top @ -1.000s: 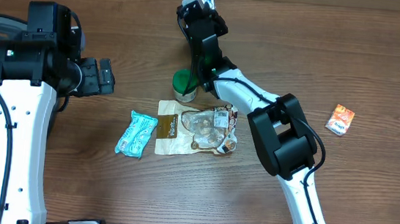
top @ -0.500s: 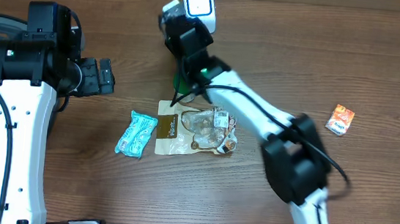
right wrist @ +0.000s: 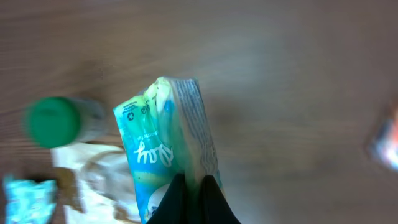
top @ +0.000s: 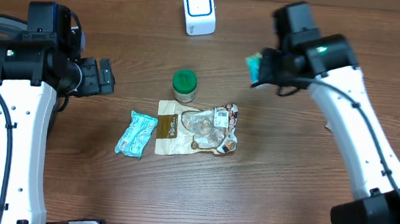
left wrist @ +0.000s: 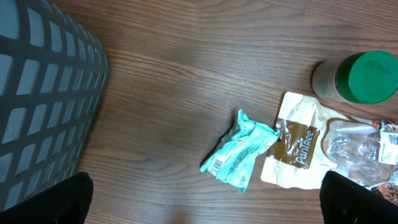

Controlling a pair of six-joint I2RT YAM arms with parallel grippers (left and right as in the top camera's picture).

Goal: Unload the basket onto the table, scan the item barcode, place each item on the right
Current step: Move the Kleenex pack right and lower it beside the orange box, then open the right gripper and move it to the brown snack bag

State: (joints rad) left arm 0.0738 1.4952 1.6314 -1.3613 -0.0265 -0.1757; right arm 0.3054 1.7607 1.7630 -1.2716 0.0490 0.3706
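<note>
A teal and white snack bag (right wrist: pixel 163 140) hangs pinched between the fingers of my right gripper (right wrist: pixel 193 198), which is shut on its lower edge. Seen from overhead, that gripper (top: pixel 260 69) holds the bag (top: pixel 253 64) above the table at the back right, well right of the white scanner (top: pixel 199 9) with its blue-framed window. No barcode shows on the side of the bag I can see. My left gripper (top: pixel 105 78) hovers open at the left with nothing in it; in its wrist view the left gripper (left wrist: pixel 208 208) shows only two dark fingertips (left wrist: pixel 63 200) at the bottom corners.
A green-lidded jar (top: pixel 184 85) stands mid-table. Below it lie a tan pouch (top: pixel 170 127) with a clear window and a small teal packet (top: pixel 136 134). A grey mesh basket (left wrist: pixel 43 93) sits at the far left. A blurred orange packet (right wrist: pixel 385 140) lies to the right.
My right arm has swung from the scanner at the back centre over to the right, carrying the teal bag. The scanner is uncovered. The left arm has not moved.
</note>
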